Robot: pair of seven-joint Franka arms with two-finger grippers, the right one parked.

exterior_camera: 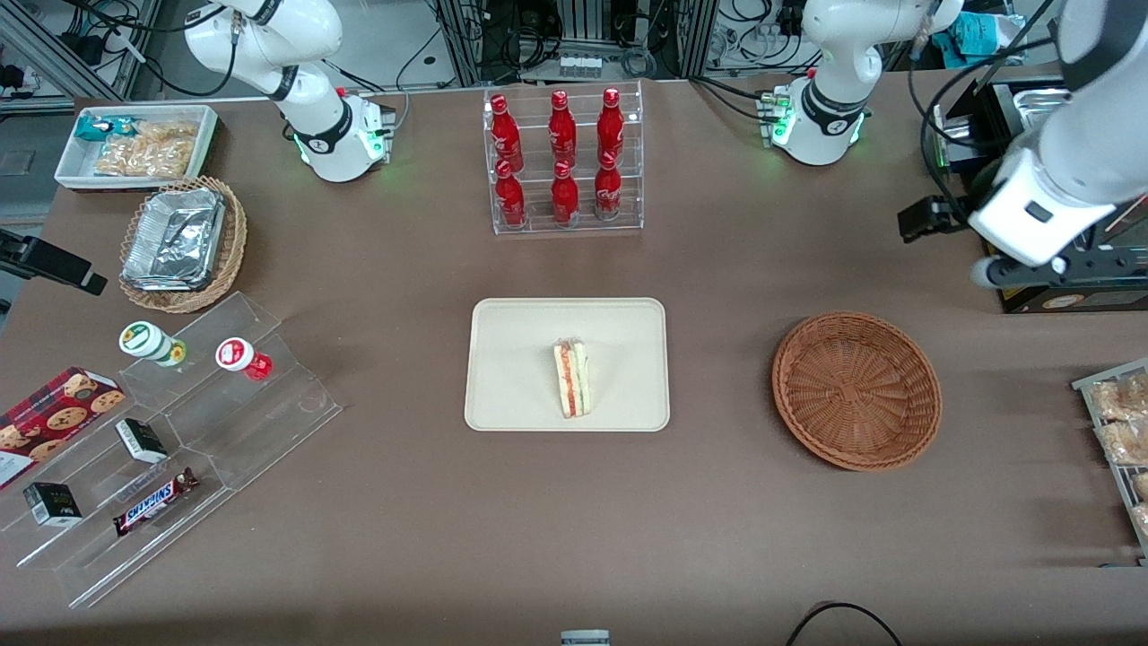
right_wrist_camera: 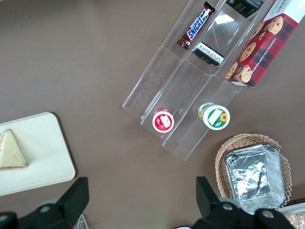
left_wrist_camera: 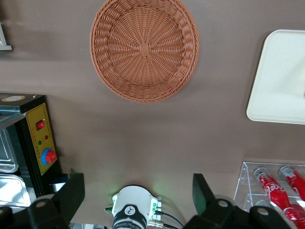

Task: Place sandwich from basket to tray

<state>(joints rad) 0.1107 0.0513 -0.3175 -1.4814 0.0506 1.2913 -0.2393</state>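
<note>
Lying on the tray (exterior_camera: 529, 359) at mid-tabletop (exterior_camera: 717, 538), the sandwich (exterior_camera: 572, 378) sits well apart from the tool (exterior_camera: 933, 220), which hangs raised at the working arm's end, farther from the camera than the empty basket (exterior_camera: 856, 390).

From the left wrist, the tool (left_wrist_camera: 138, 193) has its fingers (left_wrist_camera: 71, 195) spread wide, holding nothing, above bare tabletop near the basket (left_wrist_camera: 144, 50).

From the right wrist, the sandwich (right_wrist_camera: 10, 151) rests on the tray (right_wrist_camera: 43, 157).
</note>
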